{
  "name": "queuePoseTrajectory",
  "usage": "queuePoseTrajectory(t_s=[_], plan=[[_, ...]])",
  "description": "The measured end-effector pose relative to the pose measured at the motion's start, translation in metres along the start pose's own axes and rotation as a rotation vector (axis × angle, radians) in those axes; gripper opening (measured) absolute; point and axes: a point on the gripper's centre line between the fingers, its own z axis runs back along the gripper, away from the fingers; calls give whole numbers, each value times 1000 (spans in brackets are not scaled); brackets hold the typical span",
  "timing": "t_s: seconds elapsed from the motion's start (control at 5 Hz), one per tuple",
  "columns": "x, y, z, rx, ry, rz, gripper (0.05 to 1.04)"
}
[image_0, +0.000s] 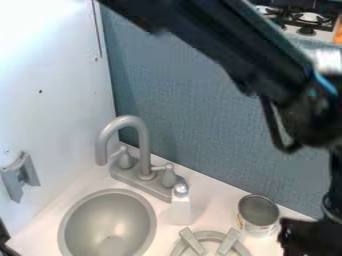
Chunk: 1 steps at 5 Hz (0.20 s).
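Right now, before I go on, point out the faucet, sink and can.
Faucet (144, 150): camera view, on its upright pipe.
Sink (107, 219): camera view, on the bare inside of its bowl.
Can (256, 229): camera view, on its outer side.

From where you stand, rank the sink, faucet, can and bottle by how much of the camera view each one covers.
Largest to smallest:
1. Sink
2. Faucet, tall but slender
3. Can
4. Bottle, narrower than the can

The camera looks down at a slant, fairly near, toward the sink (107, 220) and blue-grey panel (200, 110).
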Motion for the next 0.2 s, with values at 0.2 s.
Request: queuePoseTrajectory(t_s=[0.2], plan=[[-16,8,20,78,-27,-14,1001]])
